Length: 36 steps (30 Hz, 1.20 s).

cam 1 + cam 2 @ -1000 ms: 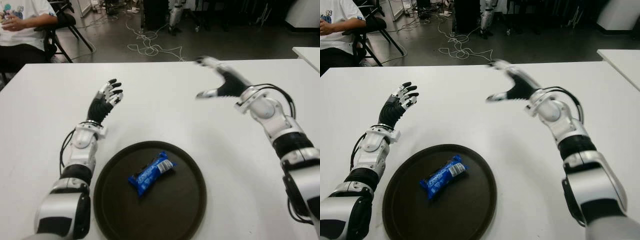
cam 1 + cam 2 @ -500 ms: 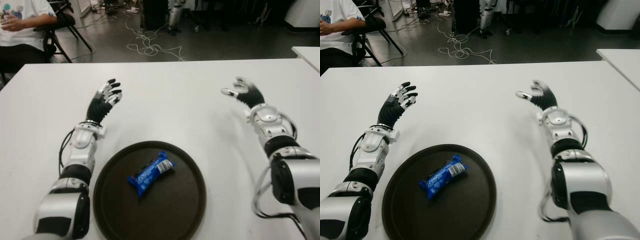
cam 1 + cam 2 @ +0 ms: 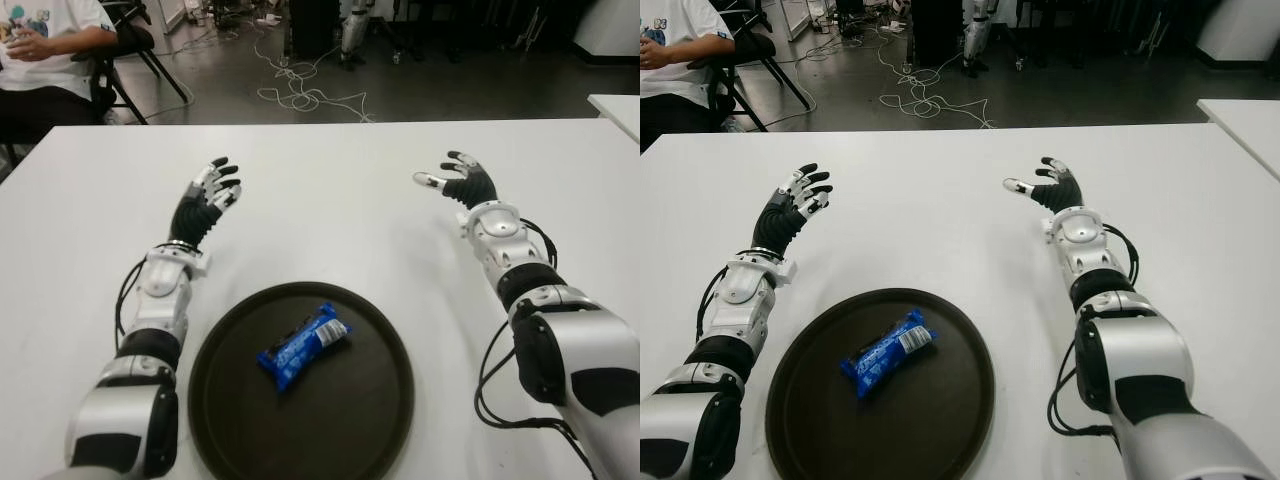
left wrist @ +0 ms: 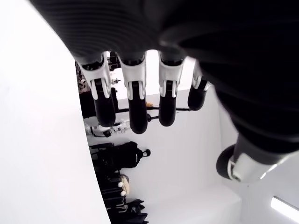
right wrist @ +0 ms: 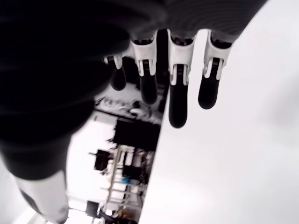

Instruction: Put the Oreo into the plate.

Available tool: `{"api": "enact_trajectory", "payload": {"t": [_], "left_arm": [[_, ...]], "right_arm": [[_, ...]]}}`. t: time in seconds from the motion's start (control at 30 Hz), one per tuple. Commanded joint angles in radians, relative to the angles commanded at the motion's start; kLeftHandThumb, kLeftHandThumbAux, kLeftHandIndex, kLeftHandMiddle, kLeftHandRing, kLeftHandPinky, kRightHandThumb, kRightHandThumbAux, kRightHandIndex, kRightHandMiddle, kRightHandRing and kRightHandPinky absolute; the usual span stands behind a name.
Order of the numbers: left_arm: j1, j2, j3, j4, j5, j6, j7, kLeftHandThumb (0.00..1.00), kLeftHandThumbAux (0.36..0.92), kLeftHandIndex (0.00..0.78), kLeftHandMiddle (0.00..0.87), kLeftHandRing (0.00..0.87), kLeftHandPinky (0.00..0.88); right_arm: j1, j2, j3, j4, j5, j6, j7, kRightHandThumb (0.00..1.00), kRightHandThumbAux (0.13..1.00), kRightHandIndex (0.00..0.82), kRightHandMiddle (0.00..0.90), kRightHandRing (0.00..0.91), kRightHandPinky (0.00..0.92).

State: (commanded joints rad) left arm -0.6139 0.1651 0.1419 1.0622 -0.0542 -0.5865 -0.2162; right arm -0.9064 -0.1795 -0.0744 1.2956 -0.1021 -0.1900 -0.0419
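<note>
Both robot hands are empty: the left robot hand (image 3: pixel 208 197) and the right robot hand (image 3: pixel 462 180) show over the white table (image 3: pixel 330 205) beyond the plate (image 3: pixel 370 420), one to each side, fingers spread and holding nothing, apparently because the job looks done. The Oreo (image 3: pixel 302 345), a blue packet, lies flat near the dark plate's middle, its long axis diagonal, the white-tipped end pointing away and toward the robot's right.

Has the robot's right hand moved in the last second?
Yes. The right hand has drawn back toward the robot and lower, away from the table's far edge. It holds nothing.
</note>
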Motion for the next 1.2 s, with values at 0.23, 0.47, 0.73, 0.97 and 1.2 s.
{"api": "enact_trajectory", "payload": {"t": [0.23,0.47,0.73,0.97,1.2], "left_arm": [[-0.002,0.001,-0.003,0.001,0.005,0.006,0.005,0.248,0.61,0.109,0.18,0.172,0.214],[-0.006,0.002,-0.007,0.007,0.009,0.012,0.009,0.236,0.596,0.11,0.175,0.171,0.209],[-0.006,0.001,-0.006,0.009,0.006,0.003,0.002,0.222,0.588,0.105,0.168,0.161,0.188],[-0.002,-0.003,-0.006,0.004,0.009,-0.004,0.012,0.209,0.599,0.101,0.162,0.155,0.191],[0.0,-0.007,-0.005,-0.002,0.006,0.008,0.014,0.215,0.598,0.104,0.171,0.162,0.191]], "right_arm": [[0.002,0.007,0.004,0.002,-0.014,-0.025,-0.011,0.009,0.773,0.098,0.194,0.247,0.315],[-0.005,0.021,0.014,-0.008,-0.019,-0.052,-0.02,0.015,0.774,0.102,0.193,0.245,0.318],[0.012,0.022,0.01,-0.044,-0.001,-0.098,-0.01,0.012,0.778,0.106,0.193,0.253,0.331],[0.316,0.079,-0.01,-0.64,0.12,-0.008,0.064,0.001,0.807,0.105,0.199,0.251,0.338],[0.545,0.135,0.004,-0.908,0.154,0.033,0.06,0.032,0.825,0.124,0.226,0.274,0.347]]}}
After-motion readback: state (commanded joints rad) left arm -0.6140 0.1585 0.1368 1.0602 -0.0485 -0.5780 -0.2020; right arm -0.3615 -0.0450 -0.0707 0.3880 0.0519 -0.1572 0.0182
